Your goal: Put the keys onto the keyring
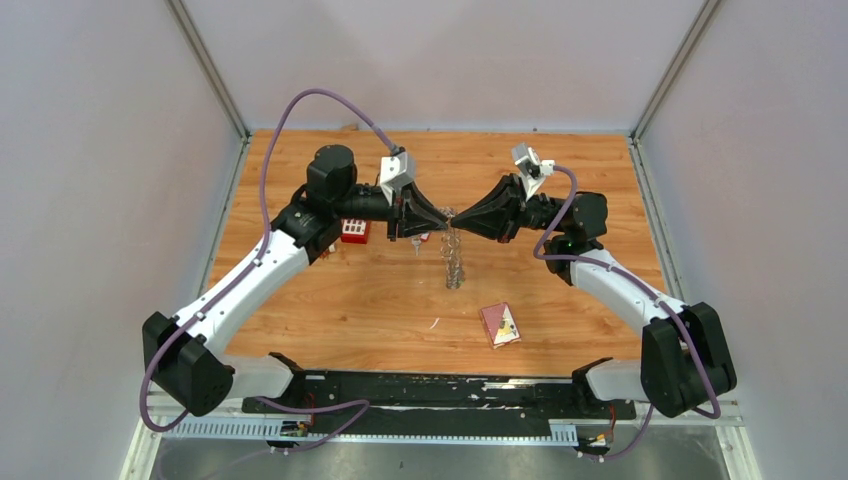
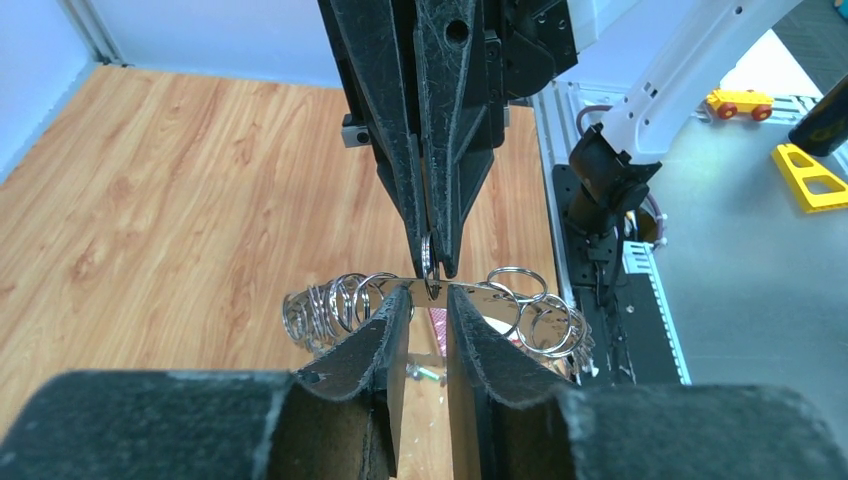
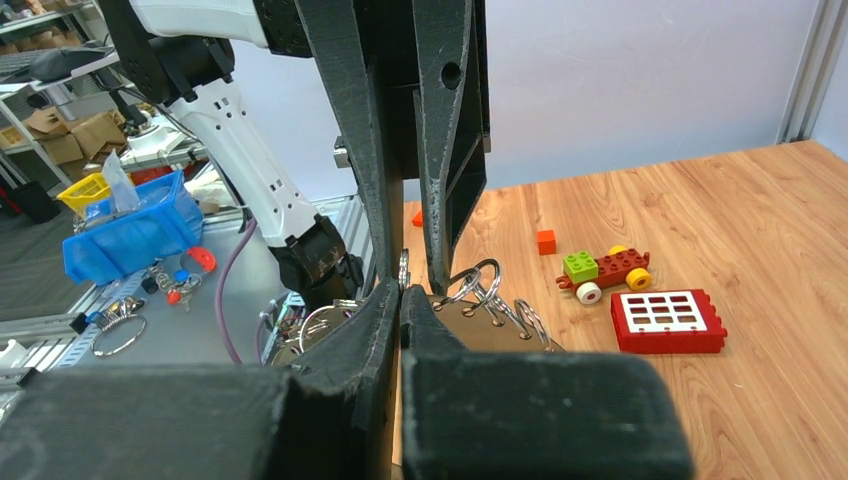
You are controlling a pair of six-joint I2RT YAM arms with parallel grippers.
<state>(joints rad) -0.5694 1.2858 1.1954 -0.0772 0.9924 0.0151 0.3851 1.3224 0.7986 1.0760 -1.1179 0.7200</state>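
Observation:
The keyring (image 1: 454, 262) hangs on edge in the air at the table's middle, between both grippers. It is a flat grey ring plate (image 2: 497, 293) with many small split rings through holes along its rim (image 3: 485, 322). My right gripper (image 3: 400, 292) is shut on one small split ring (image 2: 430, 262) at the plate's top edge. My left gripper (image 2: 428, 292) faces it with its fingers apart, one fingertip on each side of that split ring, against the plate. Keys (image 1: 420, 238) lie on the table under the left gripper; a green tag (image 2: 423, 372) shows between my left fingers.
A red block with white squares (image 1: 354, 231) lies left of the grippers, with a brick toy car (image 3: 603, 270) and a small orange brick (image 3: 545, 241) nearby. A maroon card (image 1: 500, 325) lies nearer the front. A blue bin (image 3: 130, 235) sits off the table.

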